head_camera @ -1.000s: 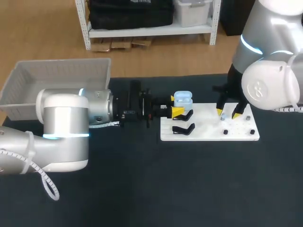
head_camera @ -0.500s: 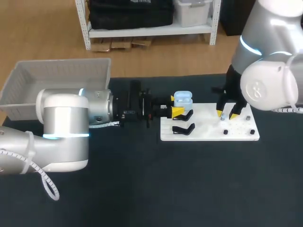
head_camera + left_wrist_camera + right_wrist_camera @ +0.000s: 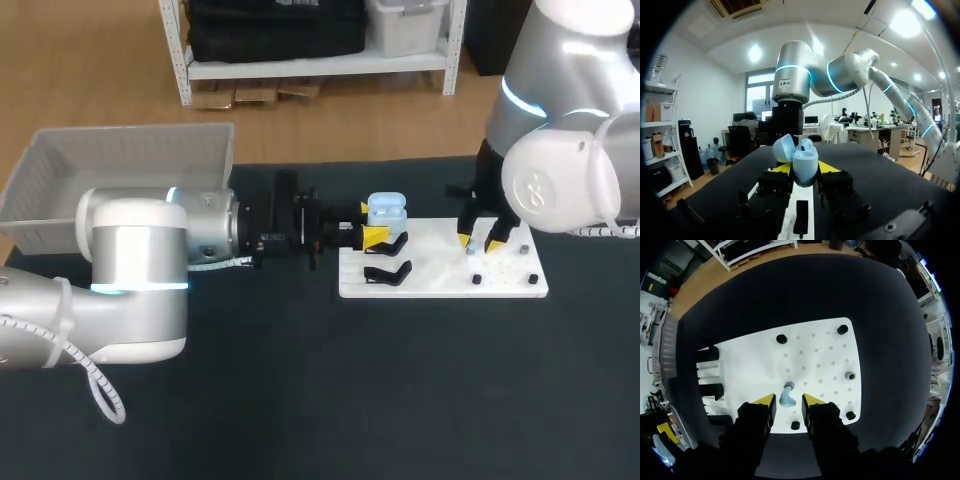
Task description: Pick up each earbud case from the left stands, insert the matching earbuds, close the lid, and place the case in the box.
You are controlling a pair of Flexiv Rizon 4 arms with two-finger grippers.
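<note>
With our left gripper [image 3: 371,223] clamped on the open earbud case [image 3: 387,211] at mid-frame, we should centre our right gripper [image 3: 482,243], fingers apart astride the earbud [image 3: 787,396] on the white board [image 3: 432,264] at right, before closing gently and lifting straight.

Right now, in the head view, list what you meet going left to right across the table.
white box → left arm → open light blue earbud case → right gripper
</note>
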